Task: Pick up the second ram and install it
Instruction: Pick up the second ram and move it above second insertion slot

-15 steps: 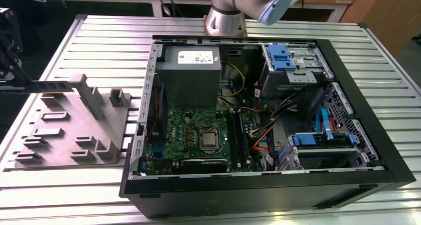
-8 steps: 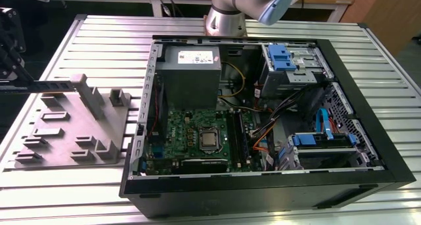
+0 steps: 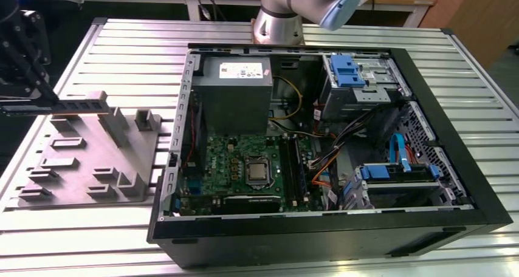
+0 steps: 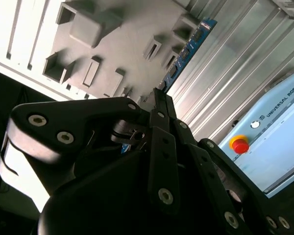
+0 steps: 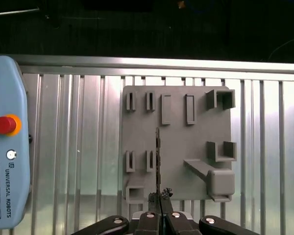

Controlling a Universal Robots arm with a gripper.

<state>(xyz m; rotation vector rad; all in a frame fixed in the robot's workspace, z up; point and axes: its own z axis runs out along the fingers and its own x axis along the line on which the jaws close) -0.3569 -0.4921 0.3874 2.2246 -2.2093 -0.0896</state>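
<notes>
On the ribbed aluminium surface [image 3: 121,40], beside the open black sheet-metal computer case [image 3: 454,167], lies a matte grey holder block [image 5: 176,147] with rectangular pockets. Over it, the black jaws are clamped on the second ram [image 4: 188,49], a thin blue-green chip-studded strip.

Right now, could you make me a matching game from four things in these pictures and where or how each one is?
Things:
1 second ram
2 grey holder plate
3 computer case
4 red button

Place or state:
A side open, green board showing
B on the pale blue control pad
C held in the gripper
D flat on the slatted table

Pairs: 1-C, 2-D, 3-A, 4-B.
</notes>
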